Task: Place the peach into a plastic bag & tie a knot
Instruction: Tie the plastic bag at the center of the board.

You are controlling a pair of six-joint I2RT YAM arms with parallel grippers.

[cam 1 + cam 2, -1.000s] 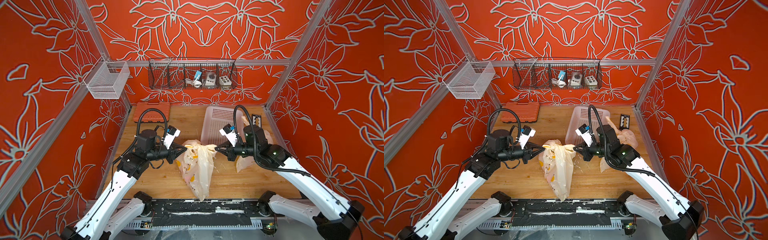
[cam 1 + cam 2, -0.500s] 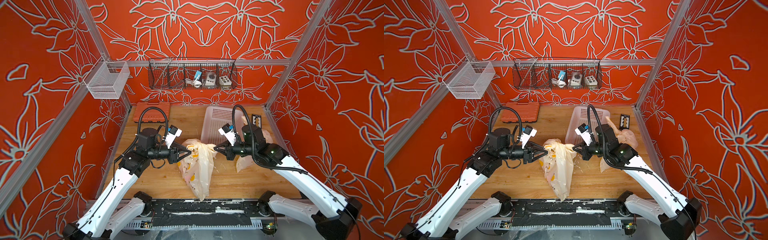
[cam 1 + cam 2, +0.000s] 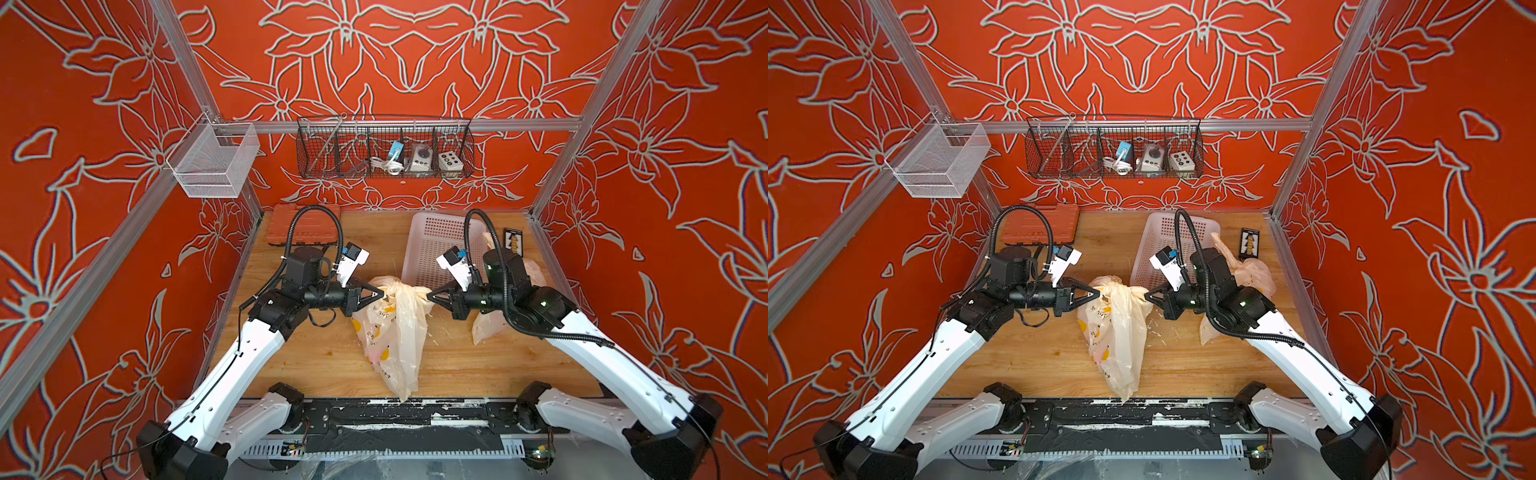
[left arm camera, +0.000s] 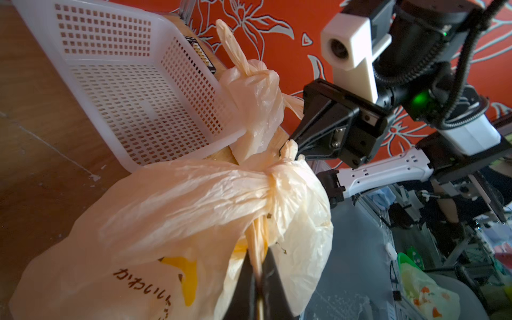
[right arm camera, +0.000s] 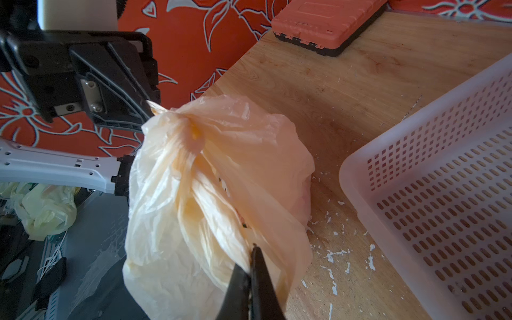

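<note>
The plastic bag (image 3: pixel 392 332) sits mid-table, mouth gathered into a knot (image 4: pixel 273 180); left gripper (image 3: pixel 380 294) and right gripper (image 3: pixel 430 296) each clamp a handle. The peach is hidden, presumably inside; only tightening seems left

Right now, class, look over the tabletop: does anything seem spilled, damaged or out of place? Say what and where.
White flakes lie scattered on the wooden table beside the white basket, like chipped debris. The lower end of the plastic bag also reaches the table's front edge.
</note>
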